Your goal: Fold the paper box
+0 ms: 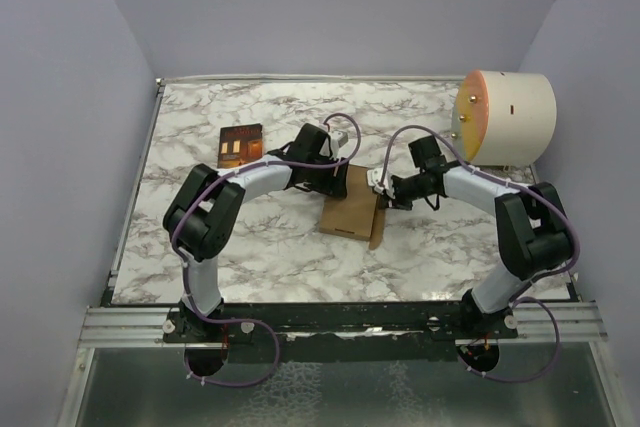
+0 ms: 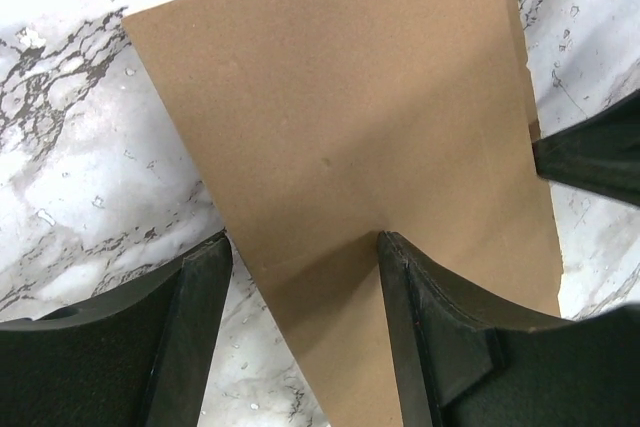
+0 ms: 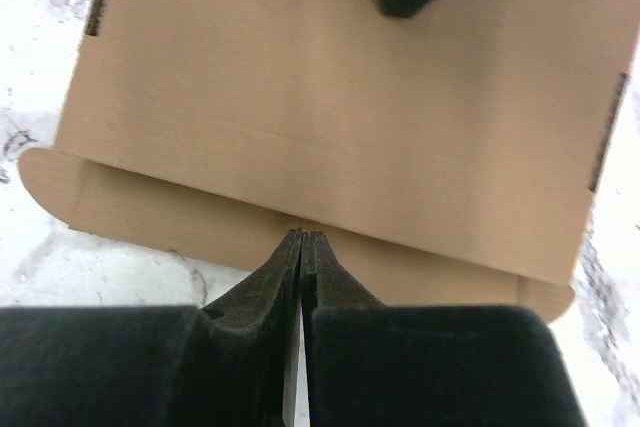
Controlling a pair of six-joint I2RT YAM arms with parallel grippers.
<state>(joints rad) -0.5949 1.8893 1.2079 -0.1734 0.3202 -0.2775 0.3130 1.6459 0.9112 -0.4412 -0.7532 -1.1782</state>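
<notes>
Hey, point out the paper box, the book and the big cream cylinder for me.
paper box (image 1: pixel 350 211): top external view, middle of its flat brown panel.
book (image 1: pixel 241 145): top external view, centre of its cover.
cream cylinder (image 1: pixel 524 112): top external view, on its curved side.

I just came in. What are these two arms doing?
Both arms are working on the paper box, a shallow cardboard box in the middle of the marble table. The left gripper is open over one end. The right gripper is shut, its tips at a side flap. The box is mostly folded up.
</notes>
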